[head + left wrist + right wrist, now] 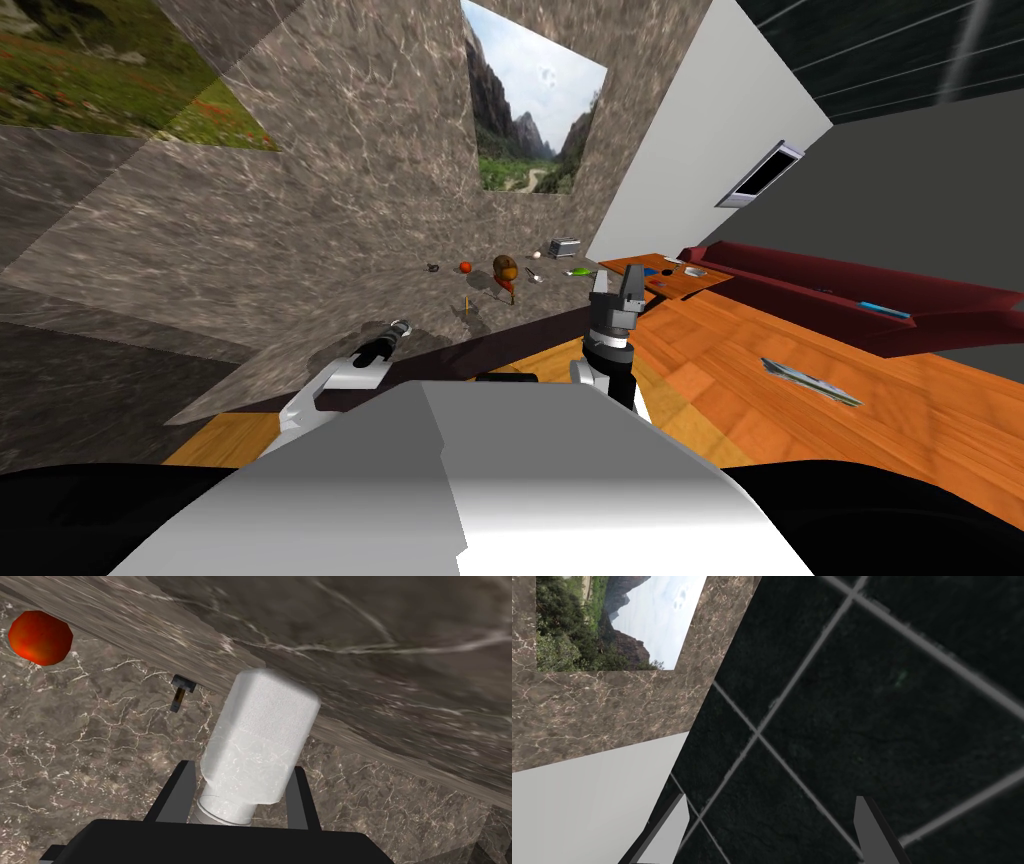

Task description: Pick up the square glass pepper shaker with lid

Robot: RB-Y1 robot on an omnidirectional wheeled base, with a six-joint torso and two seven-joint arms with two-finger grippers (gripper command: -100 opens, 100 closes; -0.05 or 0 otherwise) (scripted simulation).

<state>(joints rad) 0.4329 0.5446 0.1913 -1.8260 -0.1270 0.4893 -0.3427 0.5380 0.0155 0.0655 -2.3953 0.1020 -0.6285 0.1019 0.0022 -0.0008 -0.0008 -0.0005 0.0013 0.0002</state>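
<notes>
The pepper shaker (pixel 260 746) is a white, frosted square bottle with a round lid at the end nearest the gripper's body. My left gripper (pixel 241 766) is shut on it, one finger pressed to each side low on its body. The shaker is tilted over the brown marble counter (pixel 90 766), close to the marble wall. In the head view the left gripper (pixel 398 328) reaches over the counter's near edge. My right gripper (pixel 617 282) is raised beside the counter's right end; its own view shows that gripper (pixel 770 798) open and holding nothing.
Farther along the counter lie a red-orange ball (pixel 40 637) and a small dark object (pixel 180 692). A brown rounded thing (pixel 505 270) and a grey toaster-like box (pixel 565 247) stand near the back. To the right are a wooden table (pixel 665 285) and a dark red sofa (pixel 850 290).
</notes>
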